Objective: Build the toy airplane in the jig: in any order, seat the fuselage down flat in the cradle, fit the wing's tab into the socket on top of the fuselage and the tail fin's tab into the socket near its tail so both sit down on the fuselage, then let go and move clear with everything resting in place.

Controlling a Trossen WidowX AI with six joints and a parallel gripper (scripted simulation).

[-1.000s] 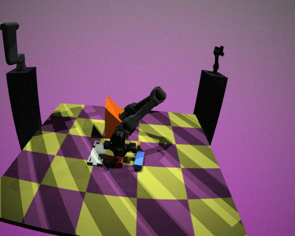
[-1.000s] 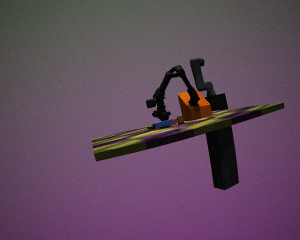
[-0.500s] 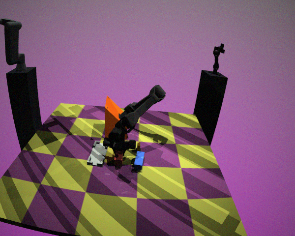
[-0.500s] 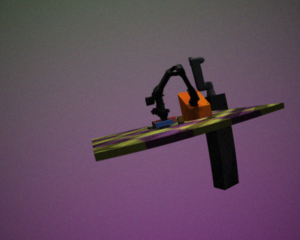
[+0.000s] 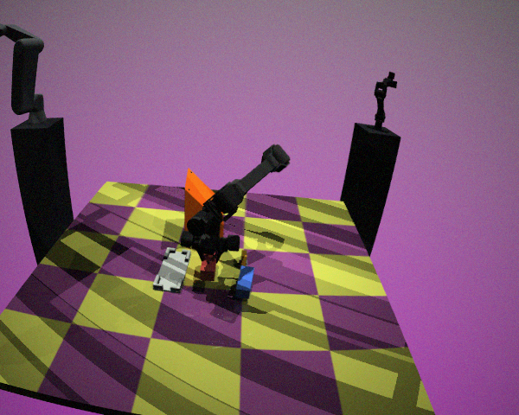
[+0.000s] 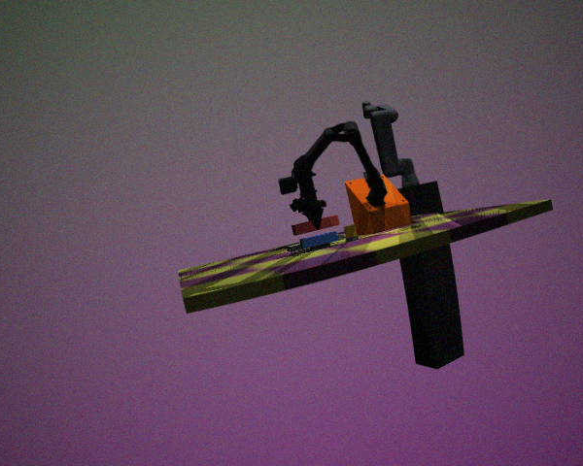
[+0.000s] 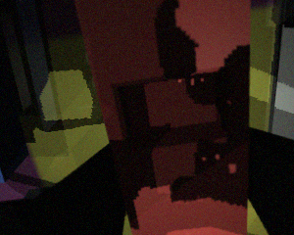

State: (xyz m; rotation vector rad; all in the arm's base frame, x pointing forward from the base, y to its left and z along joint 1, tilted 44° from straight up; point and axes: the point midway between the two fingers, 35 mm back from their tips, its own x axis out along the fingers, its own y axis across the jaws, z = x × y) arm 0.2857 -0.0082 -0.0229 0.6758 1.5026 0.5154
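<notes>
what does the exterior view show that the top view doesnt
Only the exterior view shows the red fuselage lifted off the table, with an air gap above the blue piece, and the orange block as a full box.

Only the top view shows the gray cradle lying empty to one side of the arm.

Both show the gripper shut on the fuselage, the blue piece on the table, and the checkered table top.
</notes>
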